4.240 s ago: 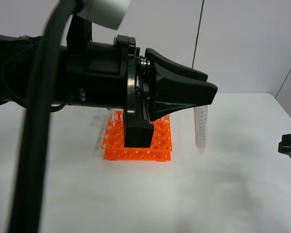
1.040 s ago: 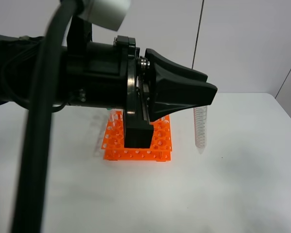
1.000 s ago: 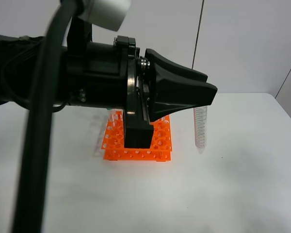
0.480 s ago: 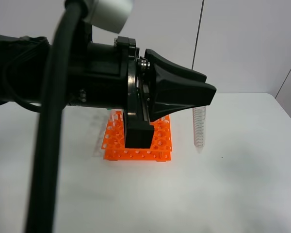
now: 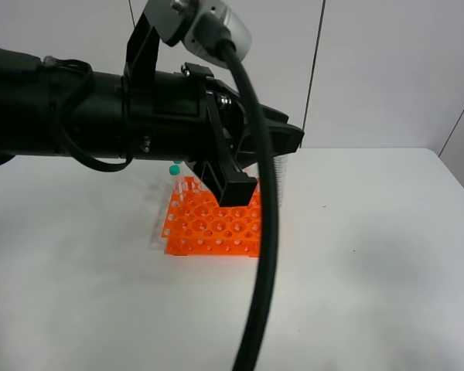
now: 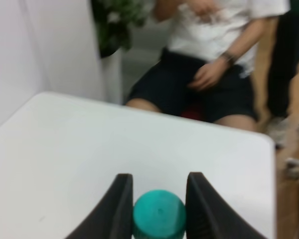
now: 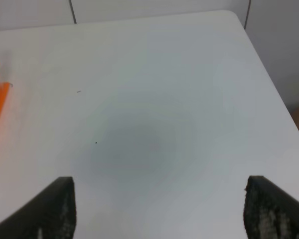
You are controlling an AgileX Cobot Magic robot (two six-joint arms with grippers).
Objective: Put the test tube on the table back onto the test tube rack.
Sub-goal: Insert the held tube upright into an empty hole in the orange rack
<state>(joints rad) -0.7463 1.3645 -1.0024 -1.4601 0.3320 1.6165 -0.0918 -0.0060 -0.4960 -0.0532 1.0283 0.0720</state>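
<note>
The test tube (image 6: 158, 216) is held by the left tool (image 6: 159, 191), whose two black fingers (image 6: 120, 209) are closed against either side of the teal screw cap, as is seen in the left wrist view. From the high camera only a short stretch of the clear, graduated tube is made out, hanging upright below the tool and partly hidden behind a thick black cable (image 5: 261, 255); it is raised off the tabletop (image 5: 371, 255) and is held near the far right corner of the test tube rack (image 5: 213, 228). Whether its tip is over a hole cannot be told. The orange rack is set on the tabletop left of centre, and a capped tube (image 5: 174, 168) is seen standing at its far left corner. The right tool (image 7: 159, 186) is held wide open above a bare part of the tabletop, with nothing between its fingers; an edge of the rack is caught at the side of its wrist view. A seated person (image 6: 214, 64) is seen, blurred, beyond the tabletop's edge in the left wrist view.
</note>
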